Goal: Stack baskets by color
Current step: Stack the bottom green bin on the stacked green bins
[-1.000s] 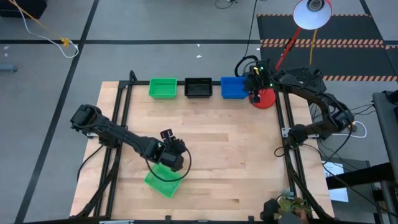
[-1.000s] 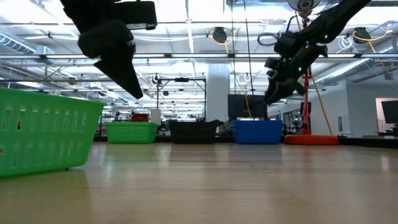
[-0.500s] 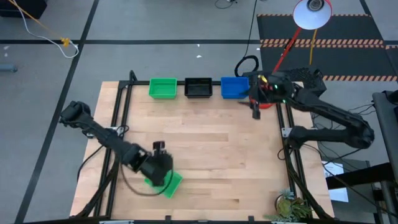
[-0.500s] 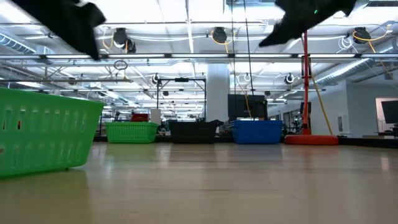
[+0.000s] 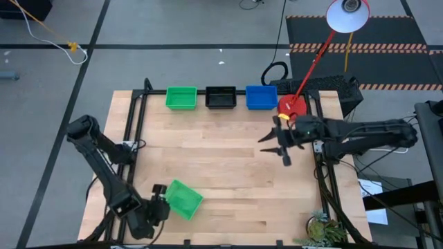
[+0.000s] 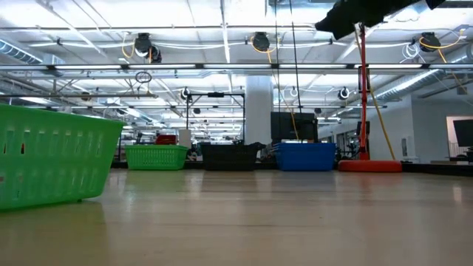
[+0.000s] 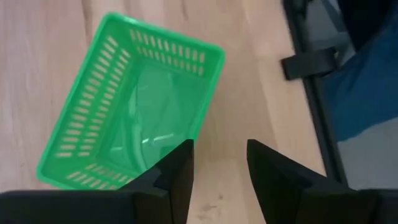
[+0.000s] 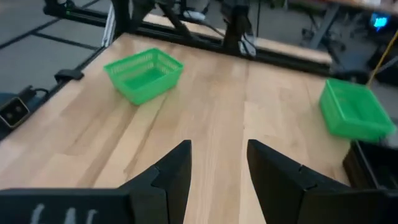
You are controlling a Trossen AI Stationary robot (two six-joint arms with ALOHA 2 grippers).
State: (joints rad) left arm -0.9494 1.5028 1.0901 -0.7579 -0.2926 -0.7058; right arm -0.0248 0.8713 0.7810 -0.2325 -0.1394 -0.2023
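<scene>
I've pulled my left gripper [image 5: 158,209] back off the loose green basket [image 5: 183,199], fingers parted and empty beside it, my right gripper [image 5: 282,143] open mid-table, so this basket remains unstacked.

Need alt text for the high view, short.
Overhead view of a wooden table: green basket, black basket and blue basket in a row along the far edge, another green basket lying alone near the front left. The left tool sits beside it, empty; the right tool hovers open at the right.
</scene>
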